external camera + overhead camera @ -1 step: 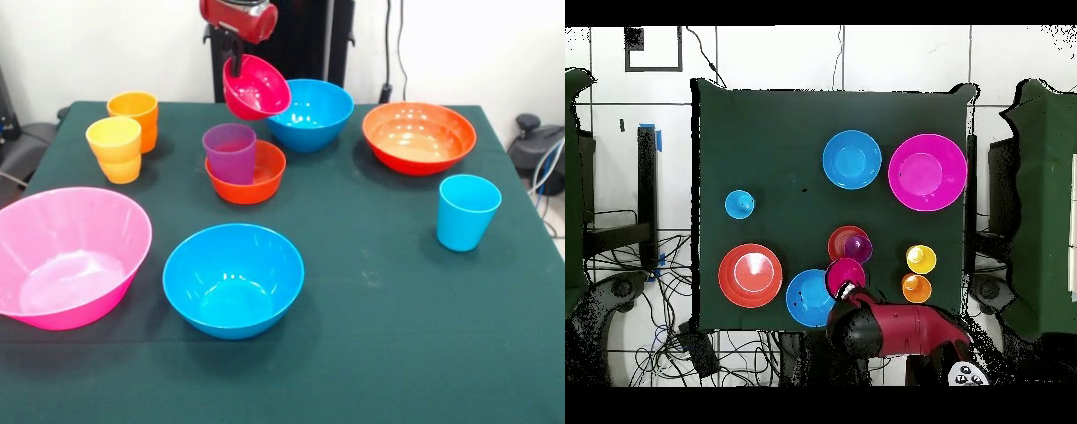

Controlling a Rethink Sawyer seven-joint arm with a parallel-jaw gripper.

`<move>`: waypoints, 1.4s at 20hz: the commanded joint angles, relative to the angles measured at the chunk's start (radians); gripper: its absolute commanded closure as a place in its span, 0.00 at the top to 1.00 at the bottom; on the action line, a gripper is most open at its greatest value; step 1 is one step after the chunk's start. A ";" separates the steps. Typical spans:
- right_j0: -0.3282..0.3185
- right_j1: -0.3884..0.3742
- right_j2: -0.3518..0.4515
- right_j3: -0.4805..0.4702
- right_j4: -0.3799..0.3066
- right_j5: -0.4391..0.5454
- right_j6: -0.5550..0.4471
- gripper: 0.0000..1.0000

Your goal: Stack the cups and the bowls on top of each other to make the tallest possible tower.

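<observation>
the gripper [235,60] holds the small crimson bowl [257,87] by its rim, tilted, above the purple tumbler [229,152].

No readable text, labels or numbers anywhere.

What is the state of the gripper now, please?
Gripper: closed on the rim of the small crimson bowl, held tilted in the air above the purple tumbler.
</observation>
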 commanded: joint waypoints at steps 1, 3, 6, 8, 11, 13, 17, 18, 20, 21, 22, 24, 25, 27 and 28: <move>-0.039 -0.054 0.087 0.038 -0.025 0.039 -0.071 0.00; -0.083 -0.132 0.136 0.064 0.020 0.105 -0.126 0.00; -0.146 -0.258 0.216 0.104 0.116 0.213 -0.211 0.00; -0.174 -0.314 0.259 0.112 0.164 0.259 -0.246 0.00; -0.185 -0.337 0.282 0.091 0.172 0.292 -0.257 0.00; -0.183 -0.333 0.279 0.072 0.150 0.294 -0.237 0.00; -0.168 -0.281 0.272 0.046 0.093 0.239 -0.158 0.00; -0.161 -0.259 0.269 0.046 0.084 0.218 -0.133 0.00; -0.132 -0.218 0.250 0.055 0.078 0.172 -0.063 0.00; -0.111 -0.203 0.236 0.062 0.078 0.151 -0.024 0.00; -0.095 -0.193 0.225 0.074 0.087 0.138 0.005 0.00; -0.066 -0.171 0.205 0.109 0.124 0.117 0.065 0.00; -0.050 -0.158 0.192 0.123 0.139 0.104 0.094 0.00; 0.003 -0.135 0.146 0.122 0.124 0.074 0.144 0.00; 0.032 -0.120 0.119 0.111 0.107 0.067 0.162 0.00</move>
